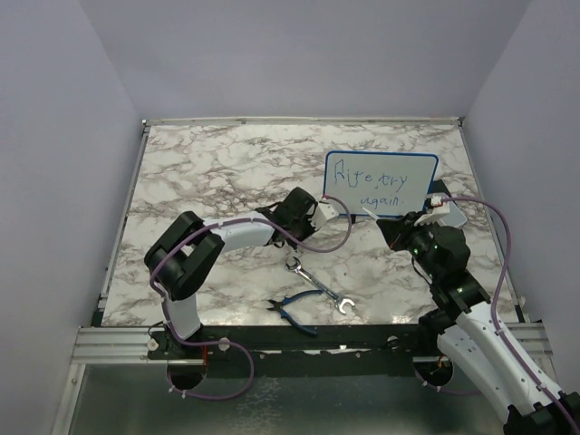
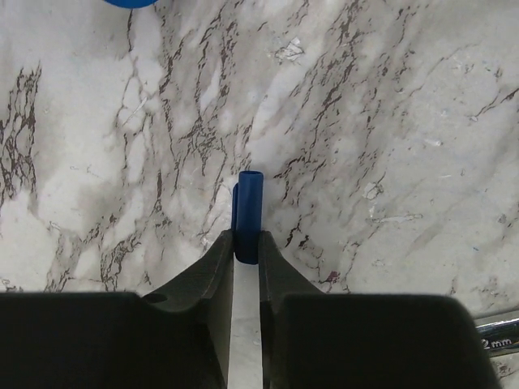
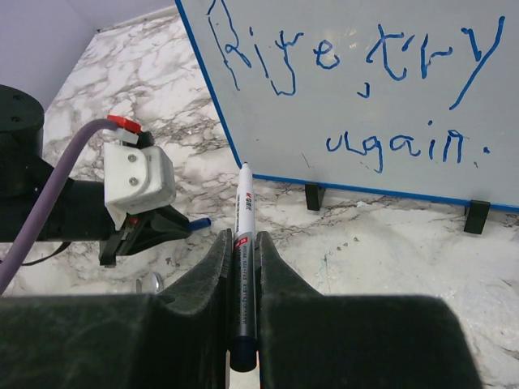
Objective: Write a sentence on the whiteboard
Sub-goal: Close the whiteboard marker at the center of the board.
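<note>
Two tools, one per arm. The right tool is clamped on one marker, a slim white barrel with a red band and a dark rear end, tip pointing towards the whiteboard. The left tool is pinched on one cap, a short blue tube open at its far end.

The single whiteboard, glossy white with a thin blue frame and rounded corners, stands upright at the far right of the surface, just beyond both tools. The sentence runs in two blue handwritten lines, roughly "Rite, try" over "again."

Only the right wrist view shows the whiteboard's two black feet and the lettering clearly. Only the left wrist view shows the cap's hollow end. The overhead view shows one bright metal wrench and one pair of blue-handled pliers, lying close together near the front edge. The surface is white marble with grey veins.
</note>
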Robot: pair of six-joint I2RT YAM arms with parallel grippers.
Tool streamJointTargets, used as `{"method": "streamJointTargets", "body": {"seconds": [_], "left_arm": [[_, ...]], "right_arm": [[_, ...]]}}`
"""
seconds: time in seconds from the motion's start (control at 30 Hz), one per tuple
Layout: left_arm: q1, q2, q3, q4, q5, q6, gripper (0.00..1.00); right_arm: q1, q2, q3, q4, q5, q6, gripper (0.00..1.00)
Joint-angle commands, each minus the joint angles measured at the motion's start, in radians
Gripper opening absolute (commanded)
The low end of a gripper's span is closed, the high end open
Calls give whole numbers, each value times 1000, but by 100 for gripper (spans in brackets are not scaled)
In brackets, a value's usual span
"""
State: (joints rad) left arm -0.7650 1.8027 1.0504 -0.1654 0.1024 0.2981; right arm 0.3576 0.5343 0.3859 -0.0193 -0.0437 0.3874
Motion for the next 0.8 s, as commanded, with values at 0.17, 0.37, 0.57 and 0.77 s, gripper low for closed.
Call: {"method": "streamJointTargets", "body": {"seconds": [0.17,0.37,0.57,0.77], "left_arm": [[-82,-35,-66,-8,-138,24,0],[-106,-233,-121,30,-190,-10,0],[-131,-472,-216,8,-140,-51,0],[-198,-664,-291,-33,-136,-86,0]], "right_arm": [[-6,23,27,-41,-76,-20,1],[-6,85,79,-90,-205,-2,1],[-8,176,180,-149,-401,35,1],[-32,268,314,-284,-554,7,1]]}}
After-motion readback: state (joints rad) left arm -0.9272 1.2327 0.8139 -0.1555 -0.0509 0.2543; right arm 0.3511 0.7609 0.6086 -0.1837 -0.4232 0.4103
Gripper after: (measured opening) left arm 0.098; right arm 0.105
